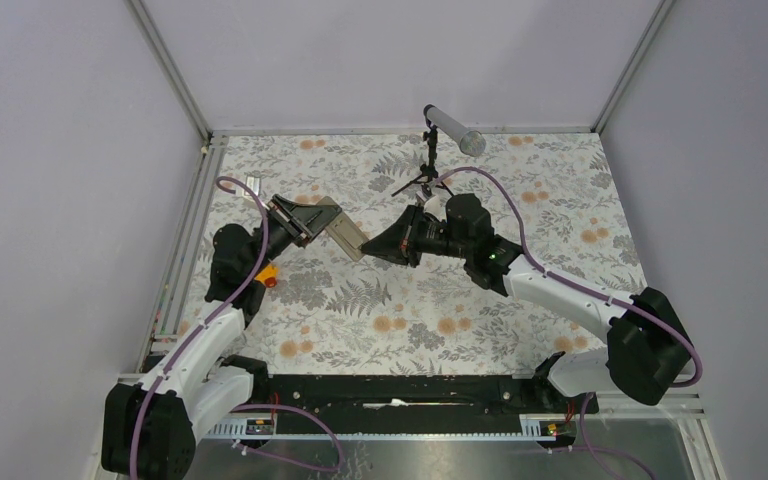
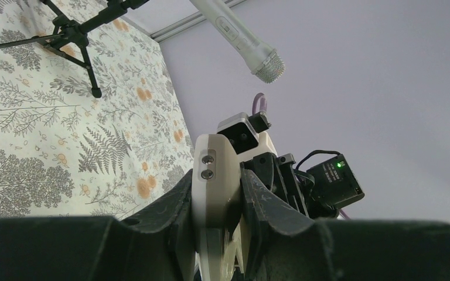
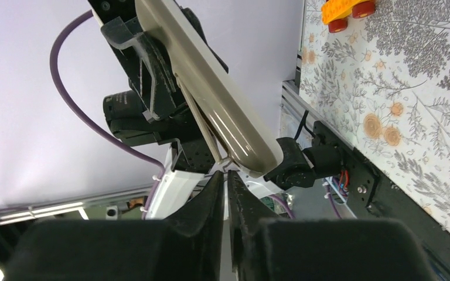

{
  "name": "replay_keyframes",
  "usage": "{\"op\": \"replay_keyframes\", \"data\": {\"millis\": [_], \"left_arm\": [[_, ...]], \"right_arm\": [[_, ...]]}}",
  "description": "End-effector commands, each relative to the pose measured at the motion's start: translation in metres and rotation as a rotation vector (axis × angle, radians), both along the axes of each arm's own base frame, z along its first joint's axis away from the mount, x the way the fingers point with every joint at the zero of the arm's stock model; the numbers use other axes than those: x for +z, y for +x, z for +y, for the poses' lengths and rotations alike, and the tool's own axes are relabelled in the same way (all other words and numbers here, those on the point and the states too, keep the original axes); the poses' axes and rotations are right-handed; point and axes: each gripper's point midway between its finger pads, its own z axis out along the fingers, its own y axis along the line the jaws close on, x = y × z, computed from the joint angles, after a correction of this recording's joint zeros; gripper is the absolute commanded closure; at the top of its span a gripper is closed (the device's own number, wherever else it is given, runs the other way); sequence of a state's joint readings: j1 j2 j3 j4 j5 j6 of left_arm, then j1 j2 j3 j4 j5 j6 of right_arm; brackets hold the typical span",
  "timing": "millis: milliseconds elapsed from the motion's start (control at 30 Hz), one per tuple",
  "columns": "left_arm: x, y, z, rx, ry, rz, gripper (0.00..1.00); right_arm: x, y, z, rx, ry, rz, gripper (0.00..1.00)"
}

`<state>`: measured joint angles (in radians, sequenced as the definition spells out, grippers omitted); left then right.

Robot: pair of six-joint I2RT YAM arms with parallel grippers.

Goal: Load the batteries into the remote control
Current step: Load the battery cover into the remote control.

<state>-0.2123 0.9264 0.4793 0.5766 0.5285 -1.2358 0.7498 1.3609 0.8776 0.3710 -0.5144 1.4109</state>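
Left gripper [image 1: 305, 222] clamped on one end of the remote control [image 1: 343, 232], held above the table [image 1: 520, 300] with its long axis running from that grip toward the right gripper [image 1: 370, 247]. The right gripper's jaws are closed tip to tip just at the remote's free end, so this arm is judged the one placed to work there. No batteries can be made out between the jaws or elsewhere
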Motion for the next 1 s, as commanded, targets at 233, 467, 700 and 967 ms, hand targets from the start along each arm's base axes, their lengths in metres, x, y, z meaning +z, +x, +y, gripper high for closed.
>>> {"op": "replay_keyframes", "data": {"millis": [233, 467, 700, 967], "left_arm": [[0.025, -0.012, -0.005, -0.057, -0.045, -0.124, 1.0], [0.021, -0.013, -0.006, -0.063, -0.049, -0.12, 1.0], [0.027, -0.015, -0.007, -0.076, -0.063, -0.136, 1.0], [0.028, -0.017, -0.009, -0.099, -0.083, -0.155, 1.0]], "right_arm": [[0.02, 0.005, 0.004, 0.002, 0.035, -0.053, 0.79], [0.024, 0.01, 0.008, -0.002, 0.038, -0.064, 0.83], [0.02, 0.013, 0.011, -0.005, 0.028, -0.05, 0.86], [0.023, 0.016, 0.016, -0.002, 0.061, 0.007, 1.0]]}}
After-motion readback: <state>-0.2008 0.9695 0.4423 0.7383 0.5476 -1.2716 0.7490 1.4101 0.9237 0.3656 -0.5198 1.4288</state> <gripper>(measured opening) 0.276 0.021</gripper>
